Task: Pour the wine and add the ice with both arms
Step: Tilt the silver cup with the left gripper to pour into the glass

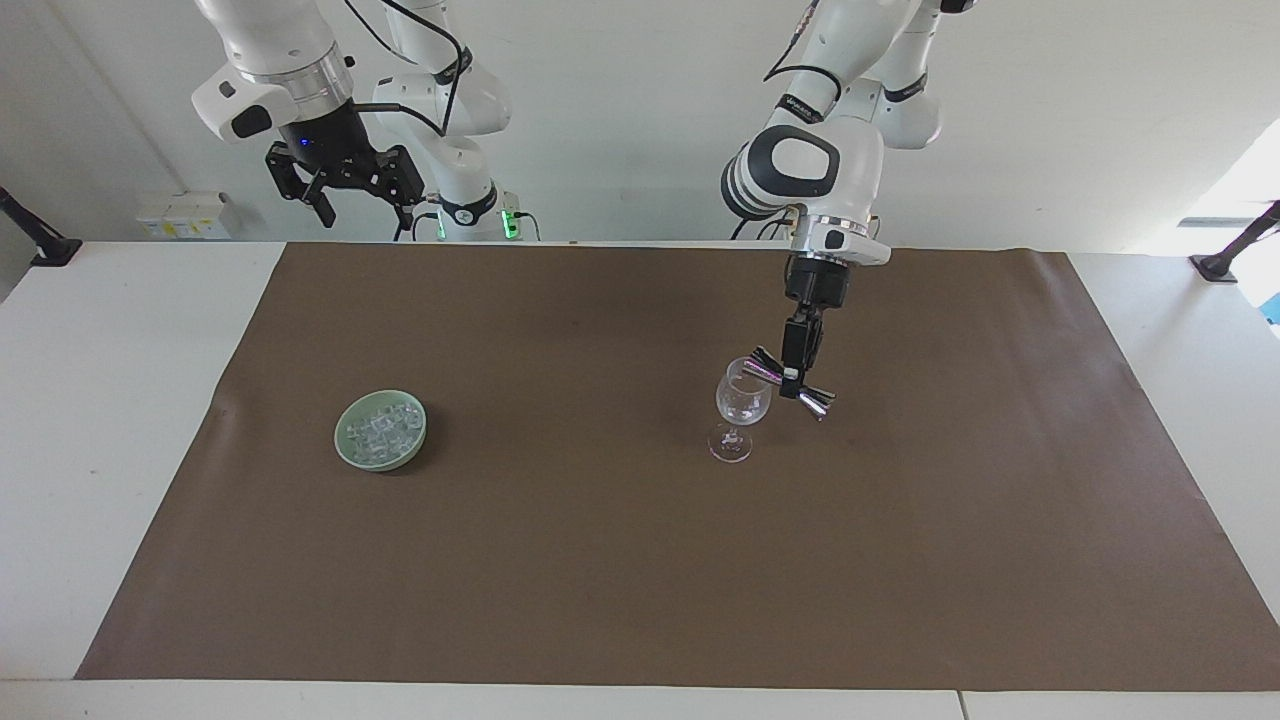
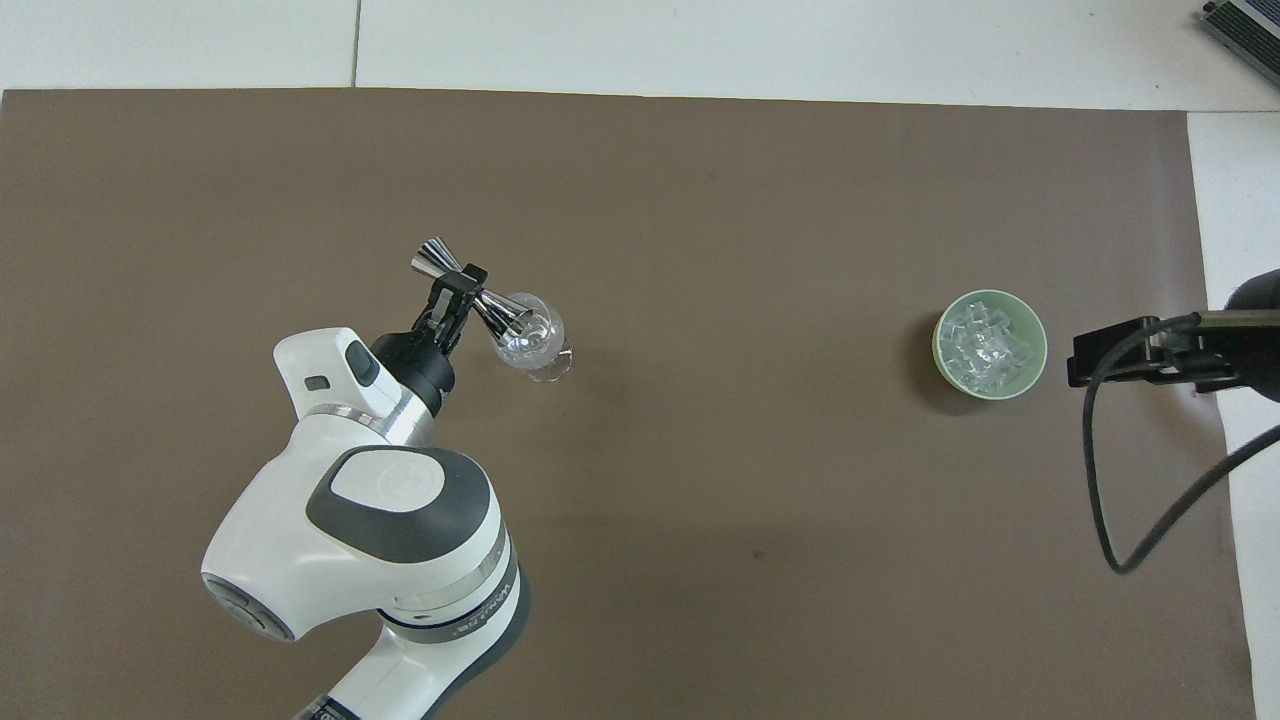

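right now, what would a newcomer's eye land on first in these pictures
Probably the left gripper, shut on a shiny double-ended jigger tipped sideways, one end at the rim of the clear wine glass standing on the brown mat. Next, the green bowl heaped with ice toward the right arm's end of the table, while the right gripper waits, raised and open, beside the bowl.

Left end effector [image 2: 456, 293] pinches shiny metal measuring cup [image 2: 470, 296] at its thin middle. Cup tipped sideways, 1 end over wine glass [image 2: 533, 343]. Glass stands on brown mat [image 2: 700, 200] on desk [image 2: 800, 50]. Green bowl [image 2: 990, 345] full of ice [image 2: 985, 343] sits toward right arm's end. Right end effector [image 2: 1130, 352] waits beside bowl, black cable looping down.
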`<state>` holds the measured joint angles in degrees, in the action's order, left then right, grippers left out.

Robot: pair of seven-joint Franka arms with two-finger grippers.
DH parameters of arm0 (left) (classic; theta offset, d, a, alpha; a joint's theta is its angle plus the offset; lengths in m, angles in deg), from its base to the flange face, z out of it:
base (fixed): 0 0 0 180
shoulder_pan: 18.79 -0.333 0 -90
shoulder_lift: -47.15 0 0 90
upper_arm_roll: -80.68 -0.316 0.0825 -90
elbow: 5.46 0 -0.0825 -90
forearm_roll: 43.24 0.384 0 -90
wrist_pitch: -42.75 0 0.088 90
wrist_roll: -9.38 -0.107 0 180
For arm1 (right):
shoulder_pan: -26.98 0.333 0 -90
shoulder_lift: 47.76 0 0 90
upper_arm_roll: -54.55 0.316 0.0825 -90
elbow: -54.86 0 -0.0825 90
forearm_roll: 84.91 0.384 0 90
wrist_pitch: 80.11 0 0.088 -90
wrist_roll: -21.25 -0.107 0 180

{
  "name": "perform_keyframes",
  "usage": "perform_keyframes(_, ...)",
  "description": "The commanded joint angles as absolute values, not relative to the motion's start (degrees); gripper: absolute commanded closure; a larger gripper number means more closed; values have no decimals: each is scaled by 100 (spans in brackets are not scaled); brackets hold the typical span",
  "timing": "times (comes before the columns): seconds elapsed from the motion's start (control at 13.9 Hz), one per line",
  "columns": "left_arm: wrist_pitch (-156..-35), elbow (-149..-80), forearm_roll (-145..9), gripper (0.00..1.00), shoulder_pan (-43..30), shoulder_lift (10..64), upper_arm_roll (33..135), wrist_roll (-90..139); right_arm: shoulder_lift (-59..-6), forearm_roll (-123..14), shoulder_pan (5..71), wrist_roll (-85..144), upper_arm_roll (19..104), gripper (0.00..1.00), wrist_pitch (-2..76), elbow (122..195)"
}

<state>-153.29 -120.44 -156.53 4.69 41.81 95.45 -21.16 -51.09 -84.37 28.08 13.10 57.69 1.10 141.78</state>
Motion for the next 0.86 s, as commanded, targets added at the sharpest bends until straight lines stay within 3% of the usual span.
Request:
perform_keyframes(0.0, -15448, -11893, -15627, 100, 441, 4117, 9553, -2340, -5233, -8350, 2689, 1290, 5806, 0, 154, 14319)
perform_keyframes(0.79, -15465, -11893, -15679, 100, 441, 4135, 9571, -2314, -5233, -8350, 2698, 1282, 5789, 0, 119, 14319)
